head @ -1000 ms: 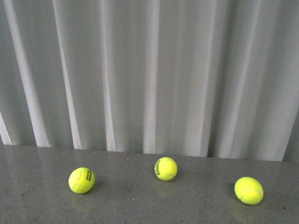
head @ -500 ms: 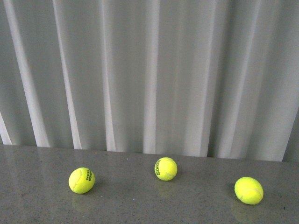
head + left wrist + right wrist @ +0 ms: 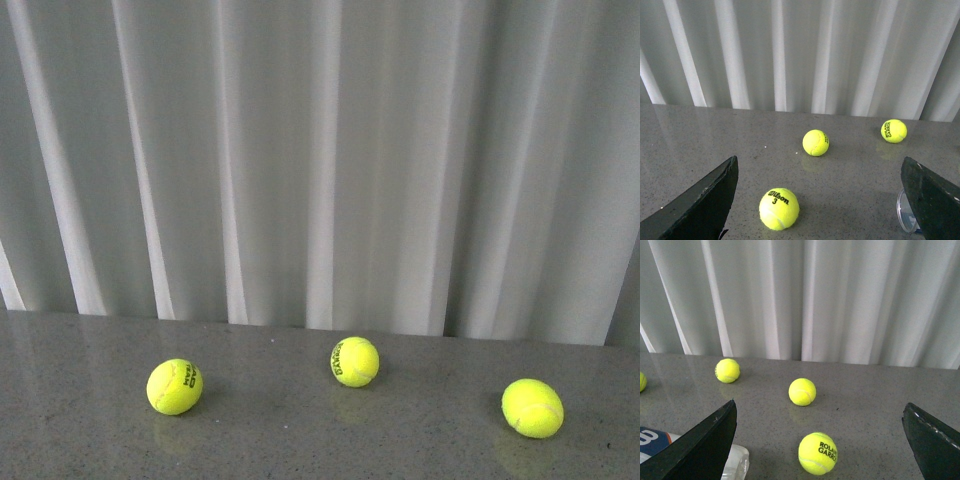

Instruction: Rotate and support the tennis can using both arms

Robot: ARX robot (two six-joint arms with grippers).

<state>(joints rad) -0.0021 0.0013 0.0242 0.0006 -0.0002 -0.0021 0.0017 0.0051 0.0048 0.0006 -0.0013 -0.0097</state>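
The tennis can lies on the grey table. In the left wrist view only its clear round rim shows, beside one black finger. In the right wrist view its blue label and clear end show beside one black finger. My left gripper is open and empty, low over the table. My right gripper is open and empty too. Neither gripper touches the can. The can and both arms are out of the front view.
Three yellow tennis balls lie on the table in the front view. A Wilson ball sits between my left fingers. A Roland Garros ball sits between my right fingers. A white curtain closes the back.
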